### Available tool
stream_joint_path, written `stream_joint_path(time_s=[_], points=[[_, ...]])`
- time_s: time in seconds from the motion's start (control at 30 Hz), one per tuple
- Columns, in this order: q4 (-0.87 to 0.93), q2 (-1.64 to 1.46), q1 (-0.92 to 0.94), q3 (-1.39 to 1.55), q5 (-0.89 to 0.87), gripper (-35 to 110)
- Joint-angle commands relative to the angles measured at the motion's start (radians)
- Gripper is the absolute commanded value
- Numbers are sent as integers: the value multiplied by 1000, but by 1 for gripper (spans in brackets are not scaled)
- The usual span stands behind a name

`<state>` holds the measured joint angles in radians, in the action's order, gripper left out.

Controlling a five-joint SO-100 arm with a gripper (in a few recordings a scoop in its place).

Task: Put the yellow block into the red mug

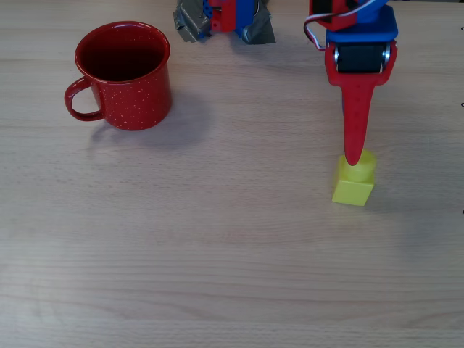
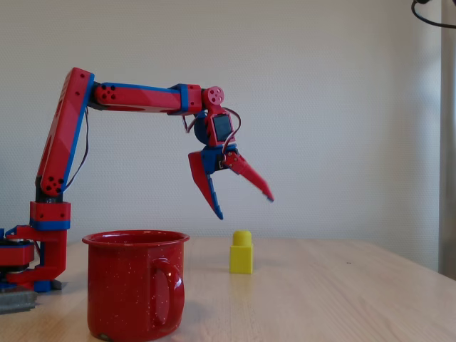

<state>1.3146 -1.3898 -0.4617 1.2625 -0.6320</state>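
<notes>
The yellow block [image 1: 354, 181] [image 2: 241, 252] stands upright on the wooden table, stud up, at the right of the overhead view. The red mug [image 1: 125, 74] [image 2: 135, 283] stands at the upper left of the overhead view, handle to the left, with nothing inside. In the fixed view my red and blue gripper [image 2: 244, 207] hangs open in the air above the block, well clear of it, with nothing between its fingers. From overhead the gripper [image 1: 353, 156] points down the picture and its tip overlaps the block's top.
The arm's base [image 1: 225, 18] [image 2: 28, 249] sits at the table's far edge, between mug and block. Bare wooden tabletop [image 1: 217, 254] lies between the mug and the block and in front of both.
</notes>
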Motion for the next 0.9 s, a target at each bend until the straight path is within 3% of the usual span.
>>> stream_joint_path(time_s=[0.0, 0.87], points=[[28, -35, -2, -80, -55, 45], [-55, 84, -78, -5, -92, 45]])
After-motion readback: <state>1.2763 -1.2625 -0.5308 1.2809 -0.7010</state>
